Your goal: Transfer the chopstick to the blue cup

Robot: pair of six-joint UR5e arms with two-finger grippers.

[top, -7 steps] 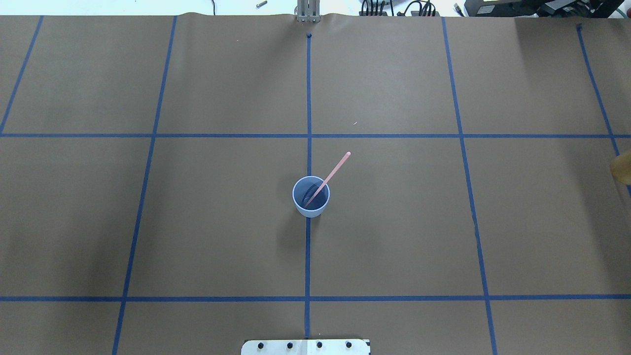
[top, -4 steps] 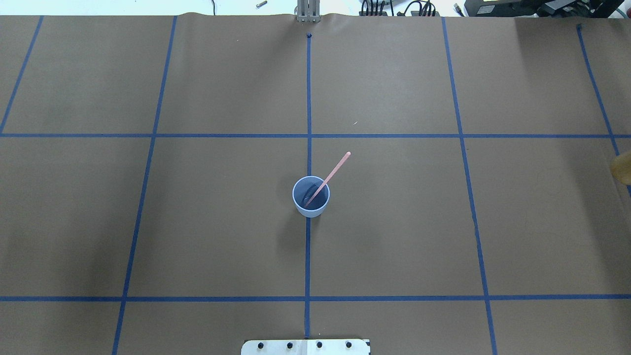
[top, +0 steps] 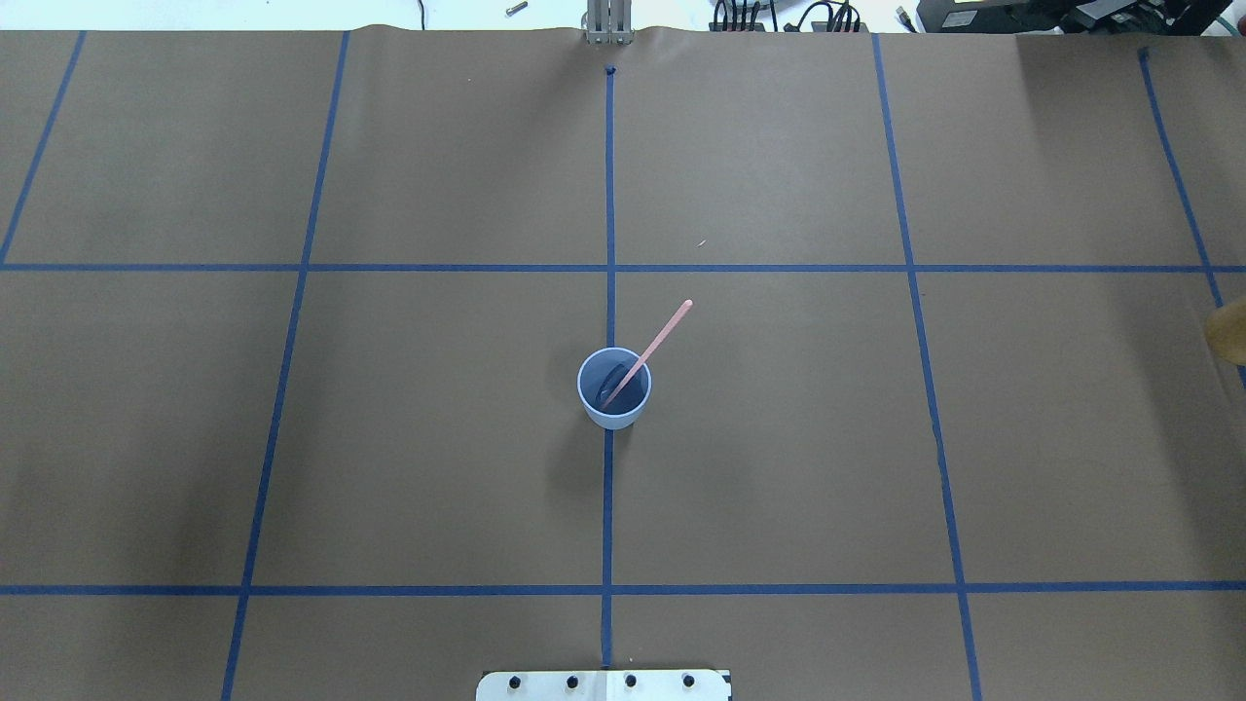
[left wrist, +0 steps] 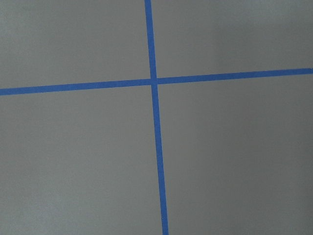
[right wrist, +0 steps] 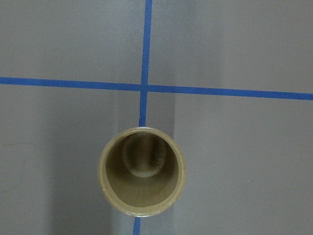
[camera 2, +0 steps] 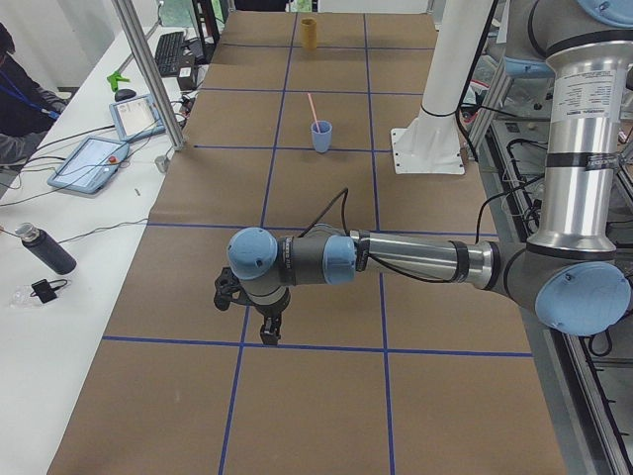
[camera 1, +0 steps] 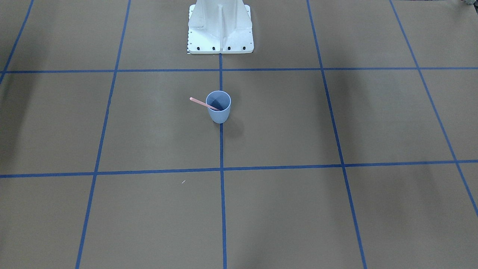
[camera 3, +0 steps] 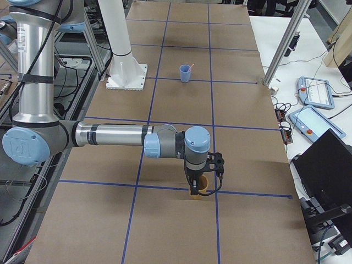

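The blue cup (top: 614, 414) stands upright at the middle of the table, on the centre tape line. It also shows in the front-facing view (camera 1: 218, 115). The pink chopstick (top: 667, 326) leans inside it, lower end in the cup, upper end sticking out over the rim toward the far right. My left gripper (camera 2: 269, 334) hangs low over the paper far from the cup at the table's left end. My right gripper (camera 3: 198, 191) is at the right end, directly over a tan cup (right wrist: 142, 177). I cannot tell whether either is open or shut.
The tan cup (top: 1228, 331) stands upright at the table's right edge. Blue tape lines (top: 609, 195) divide the brown paper into squares. The robot's white base plate (top: 604, 684) sits at the near edge. Tablets and a bottle (camera 2: 45, 252) lie on the side bench.
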